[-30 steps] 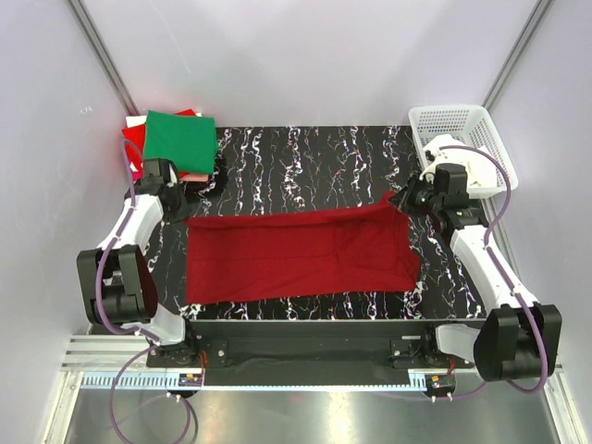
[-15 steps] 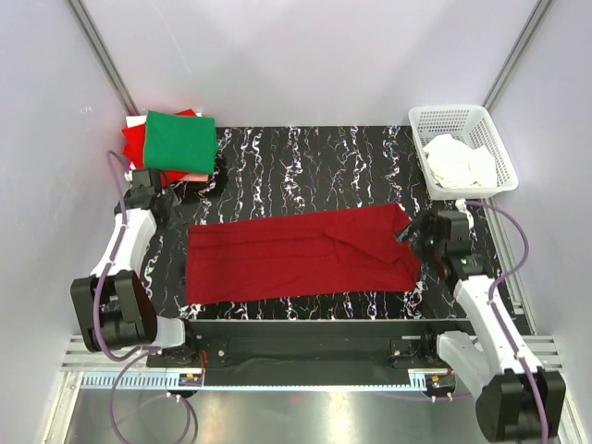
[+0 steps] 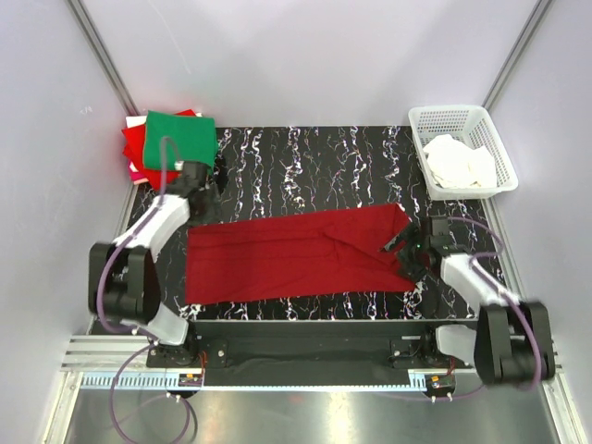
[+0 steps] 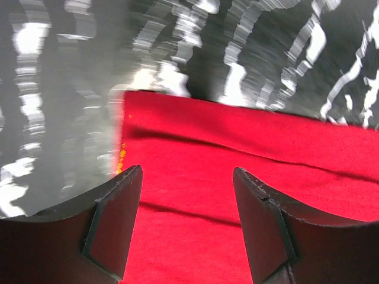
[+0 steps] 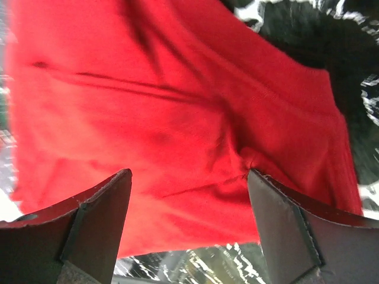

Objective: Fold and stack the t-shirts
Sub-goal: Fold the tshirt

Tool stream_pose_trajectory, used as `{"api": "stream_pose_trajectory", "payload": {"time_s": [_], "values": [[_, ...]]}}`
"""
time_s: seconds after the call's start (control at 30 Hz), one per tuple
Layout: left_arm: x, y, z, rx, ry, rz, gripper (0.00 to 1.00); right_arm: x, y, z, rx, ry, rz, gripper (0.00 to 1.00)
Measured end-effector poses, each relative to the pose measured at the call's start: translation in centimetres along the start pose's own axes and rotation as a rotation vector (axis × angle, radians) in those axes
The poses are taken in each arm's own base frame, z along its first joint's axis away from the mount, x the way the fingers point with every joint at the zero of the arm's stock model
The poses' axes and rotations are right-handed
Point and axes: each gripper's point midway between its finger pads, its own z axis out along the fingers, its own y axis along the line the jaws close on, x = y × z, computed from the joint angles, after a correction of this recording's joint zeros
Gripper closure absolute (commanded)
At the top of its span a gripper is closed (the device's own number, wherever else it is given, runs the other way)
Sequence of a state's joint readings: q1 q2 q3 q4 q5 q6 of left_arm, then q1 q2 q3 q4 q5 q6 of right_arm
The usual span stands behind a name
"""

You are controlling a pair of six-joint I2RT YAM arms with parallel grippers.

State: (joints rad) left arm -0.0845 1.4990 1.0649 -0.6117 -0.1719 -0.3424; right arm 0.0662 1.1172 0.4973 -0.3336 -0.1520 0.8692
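Top external | left jaws wide, empty, above crimson t-shirt (image 3: 296, 254) | right jaws wide, empty, above it

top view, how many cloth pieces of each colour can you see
dark red shirt, spread flat: 1
green shirt, folded on top of the stack: 1
bright red shirt, under the green one: 1
white cloth, heaped in the basket: 1
pink and white pieces, also in the stack: at least 2
total: at least 6
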Motion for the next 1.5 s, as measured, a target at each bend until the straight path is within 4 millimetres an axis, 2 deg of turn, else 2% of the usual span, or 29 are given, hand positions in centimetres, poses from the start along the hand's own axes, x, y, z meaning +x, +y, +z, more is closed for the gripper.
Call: {"api": "stream_pose_trajectory", "payload": {"time_s": [0.07, 0.17, 0.27, 0.37, 0.5, 0.57, 0.67, 0.73, 0.77, 0.8, 0.9, 0.97, 1.03, 1.13, 1.23, 1.3, 1.37, 1.43, 1.5], "values": [[1.1, -2.0, 1.3, 0.008, 0.051, 0.046, 0.33, 0.7, -0.1, 1.4, 0.041, 0.077, 0.011, 0.13], [3.4, -3.1, 3.3, -0.006, 0.134, 0.082, 0.35, -0.4, 2.8, 3.6, 0.044, 0.142, -0.020, 0.12], [6.1, -3.1, 5.0, -0.045, 0.237, 0.113, 0.38, -2.3, 6.1, 6.4, 0.028, 0.178, -0.060, 0.11], [5.9, -3.9, 5.1, -0.047, 0.248, 0.121, 0.41, -4.2, 8.4, 8.5, 0.024, 0.177, -0.082, 0.12], [7.5, -5.0, 4.3, -0.034, 0.265, 0.133, 0.40, -7.0, 11.5, 11.3, 0.017, 0.160, -0.088, 0.13], [9.7, -5.7, 3.2, 0.005, 0.286, 0.129, 0.40, -8.5, 13.6, 13.1, 0.002, 0.154, -0.083, 0.14], [14.5, -6.8, 0.3, 0.098, 0.321, 0.111, 0.39, -11.3, 18.2, 16.3, -0.061, 0.129, -0.094, 0.14], [17.7, -7.7, -1.9, 0.174, 0.326, 0.087, 0.39, -12.6, 21.8, 18.8, -0.118, 0.124, -0.119, 0.14], [19.6, -7.8, -2.4, 0.193, 0.348, 0.057, 0.37, -13.1, 24.0, 20.4, -0.164, 0.116, -0.139, 0.15], [21.4, -9.2, -4.4, 0.272, 0.334, 0.074, 0.37, -13.6, 26.1, 21.8, -0.221, 0.102, -0.160, 0.15], [26.0, -12.1, -8.3, 0.435, 0.366, 0.058, 0.36, -13.2, 31.7, 24.5, -0.393, 0.096, -0.208, 0.16], [28.9, -13.6, -11.4, 0.520, 0.411, 0.066, 0.34, -12.2, 33.7, 25.5, -0.497, 0.115, -0.206, 0.16], [30.5, -14.8, -14.9, 0.581, 0.428, 0.077, 0.32, -10.9, 35.0, 25.6, -0.573, 0.146, -0.197, 0.14], [30.8, -16.4, -20.3, 0.643, 0.418, 0.095, 0.32, -10.0, 35.7, 25.6, -0.643, 0.168, -0.205, 0.12], [28.7, -18.3, -24.2, 0.669, 0.358, 0.081, 0.30, -9.4, 36.1, 25.2, -0.687, 0.193, -0.226, 0.10], [27.1, -19.0, -24.8, 0.639, 0.296, 0.066, 0.30, -9.1, 36.1, 24.7, -0.695, 0.208, -0.248, 0.07], [25.8, -18.3, -24.0, 0.556, 0.227, 0.081, 0.27, -8.9, 35.8, 23.9, -0.681, 0.215, -0.284, 0.05], [24.9, -17.3, -23.2, 0.487, 0.171, 0.106, 0.18, -8.8, 35.2, 22.2, -0.644, 0.214, -0.322, 0.05], [23.4, -16.0, -22.7, 0.441, 0.104, 0.121, 0.17, -8.9, 34.9, 19.4, -0.601, 0.198, -0.355, 0.05]]}}
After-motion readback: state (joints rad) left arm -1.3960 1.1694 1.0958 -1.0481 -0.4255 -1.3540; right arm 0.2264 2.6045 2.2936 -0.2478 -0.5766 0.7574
